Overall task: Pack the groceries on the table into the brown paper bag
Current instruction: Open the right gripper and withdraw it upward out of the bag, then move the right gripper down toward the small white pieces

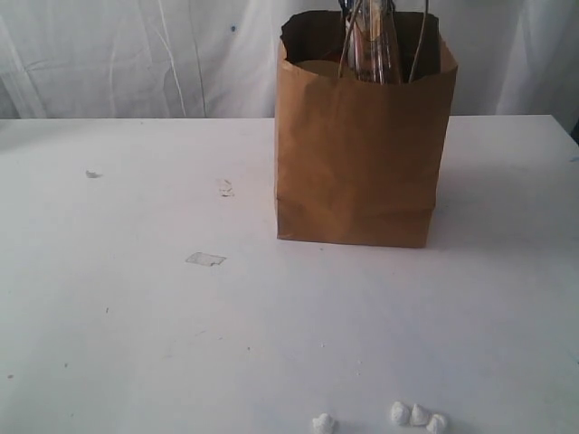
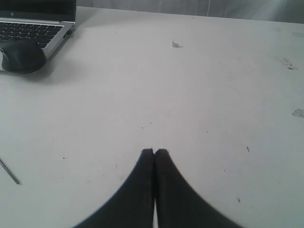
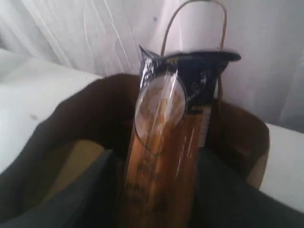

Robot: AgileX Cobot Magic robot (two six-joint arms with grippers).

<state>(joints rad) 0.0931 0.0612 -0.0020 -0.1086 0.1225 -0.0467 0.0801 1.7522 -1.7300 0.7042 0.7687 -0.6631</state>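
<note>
Right gripper (image 3: 156,159): its jaws stand part-way apart and clear of the long dark-blue spaghetti packet (image 3: 161,142), so you are not holding that item. In the exterior view the packet (image 1: 373,45) shows at top centre-right, long axis near vertical, lower end already below the rim of the brown paper bag (image 1: 357,154); how deep it reaches, and whether it rests on anything inside, you cannot tell. The relation that matters is that packet and bag mouth line up along that vertical axis, with the packet already released into the bag. Edges: a twisted-cord handle (image 1: 421,41) rises close beside the packet on each side, and the bag rim (image 3: 247,128) rings it. The freest room in the mouth lies left of the packet in the exterior view. Left gripper (image 2: 154,151): fingertips pressed together, holding nothing, above bare table (image 2: 213,85), with a laptop (image 2: 33,26) and mouse (image 2: 21,56) at upper left of its view. The right arm is plainly the nearer one. On the table (image 1: 136,316) you see only a paper scrap (image 1: 205,259) and white foam lumps (image 1: 416,416), no other groceries.
</note>
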